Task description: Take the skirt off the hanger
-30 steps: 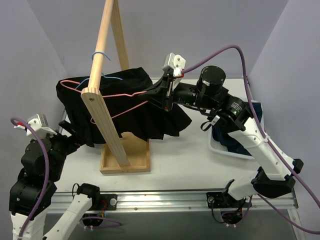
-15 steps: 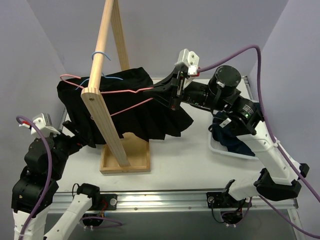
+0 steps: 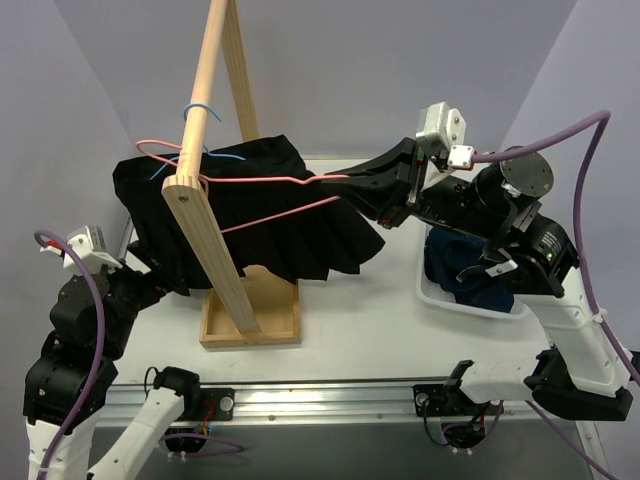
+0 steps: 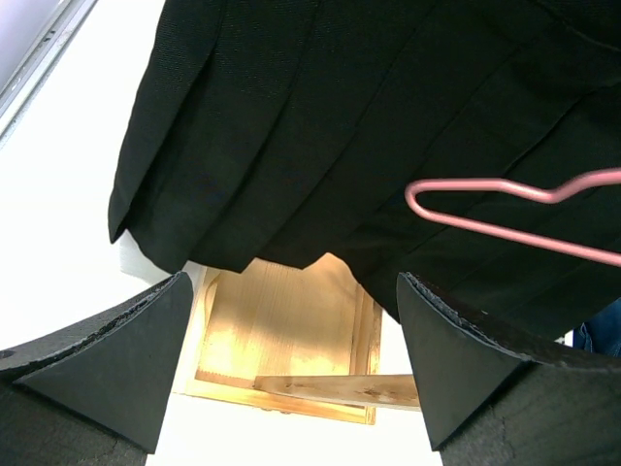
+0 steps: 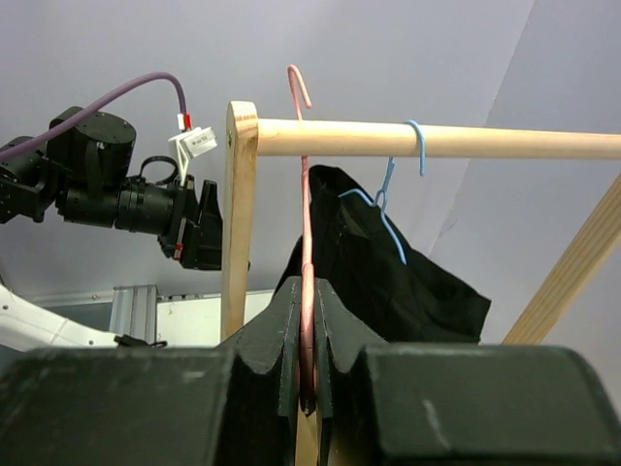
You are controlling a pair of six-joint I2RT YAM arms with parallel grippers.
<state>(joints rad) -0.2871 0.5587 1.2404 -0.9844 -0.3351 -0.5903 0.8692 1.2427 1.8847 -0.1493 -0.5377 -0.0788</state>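
The black pleated skirt (image 3: 260, 215) hangs draped around the wooden rack, and shows in the left wrist view (image 4: 320, 126) and the right wrist view (image 5: 388, 267). A pink wire hanger (image 3: 255, 181) stretches from its hook by the rail's near end to my right gripper (image 3: 338, 183). That gripper (image 5: 308, 291) is shut on the hanger's wire (image 5: 305, 194). One pink shoulder (image 4: 505, 199) lies outside the skirt's cloth. My left gripper (image 3: 155, 272) stands open low at the skirt's left hem, jaws wide with nothing between them (image 4: 293, 286).
A blue hanger (image 3: 200, 110) hooks over the wooden rail (image 3: 207, 70), its wire against the skirt (image 5: 393, 214). The rack's slanted leg meets a wooden base tray (image 3: 280, 325). A white bin (image 3: 445, 302) of dark blue clothes sits at the right under my right arm.
My right gripper has pulled up and to the right, dragging the pink hanger rightward; its hook has slid toward the rail. The skirt stayed draped. My left arm barely moved.
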